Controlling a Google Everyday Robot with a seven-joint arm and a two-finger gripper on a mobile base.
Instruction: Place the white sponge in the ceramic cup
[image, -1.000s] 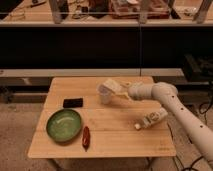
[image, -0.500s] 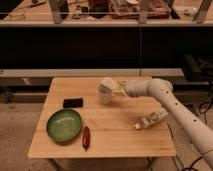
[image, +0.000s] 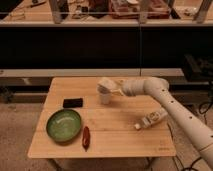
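The claw (image: 114, 90) hangs just above the cup (image: 104, 96), which stands upright near the middle of the bench (image: 125, 135). The sponge (image: 105, 84) sits at the claw's tip, directly over the cup's mouth and tilted, its long axis leaning left and down toward the rim. It looks nearly touching the cup, not yet inside. The claw is opening to release the sponge. The coming move likely turns on that vertical line-up: sponge above opening, so a short drop or release should seat it.
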